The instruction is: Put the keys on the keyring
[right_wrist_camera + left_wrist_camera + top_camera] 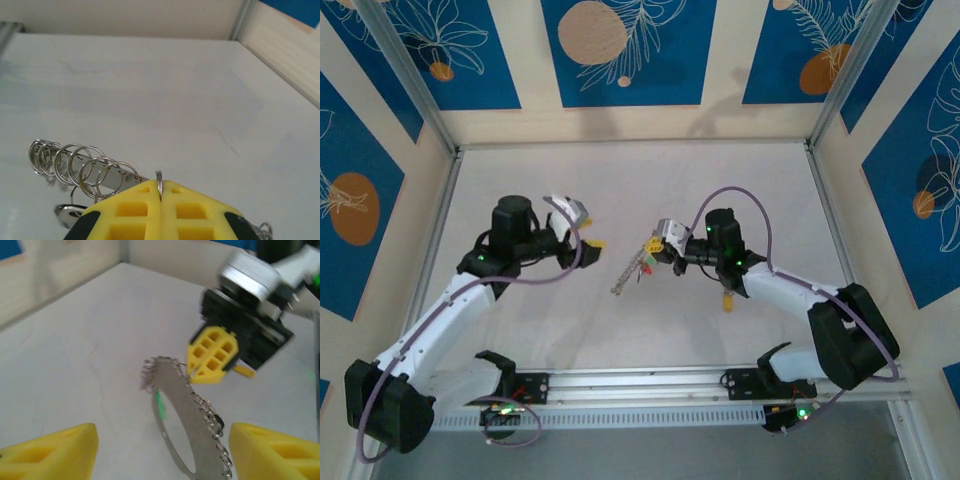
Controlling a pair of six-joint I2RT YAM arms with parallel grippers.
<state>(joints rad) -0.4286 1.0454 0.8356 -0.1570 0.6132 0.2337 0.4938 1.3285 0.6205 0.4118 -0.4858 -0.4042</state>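
Observation:
The keyring (628,272) is a long grey metal loop strung with several small wire rings, and it hangs tilted over the middle of the table. My right gripper (656,243) is shut on its upper end. In the right wrist view the yellow fingers (130,210) pinch one small ring (159,182), with the other rings (82,167) trailing left. A green key (159,403) hangs on the keyring (172,385), and a red one (645,270) shows beside it from above. My left gripper (162,452) is open, its fingers well to the left of the loop, not touching it.
A small yellow piece (727,298) lies on the white table (520,330) by the right forearm. Metal frame posts and patterned walls (620,40) close in the sides and back. The arm bases sit on a rail (640,385) at the near edge.

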